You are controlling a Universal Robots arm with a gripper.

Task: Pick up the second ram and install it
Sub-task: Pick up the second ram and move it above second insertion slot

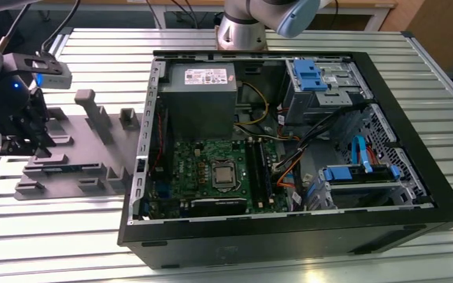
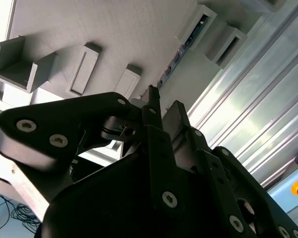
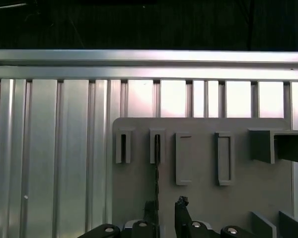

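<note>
The hand (image 3: 166, 204) hangs with fingers apart over the tray (image 3: 203, 198), at nine o'clock from the case (image 1: 289, 239) in the exterior view. The ram (image 3: 157, 163) stands on edge in a tray slot, a thin dark strip reaching up to the fingers. I judge this the pick-up, grip not yet made; it calls for closing squarely on the flat faces.

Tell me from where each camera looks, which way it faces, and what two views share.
Exterior view: off the arm, looking down on the open black computer case and grey plastic tray; the arm's base and gripper show.
First wrist view: at the wrist, facing down past the gripper onto the tray and ribbed metal table.
Second wrist view: at the wrist, facing slantwise along the gripper toward the tray.
Shared: both wrist views show the slim blue-green ram stick standing on edge in the tray.
</note>
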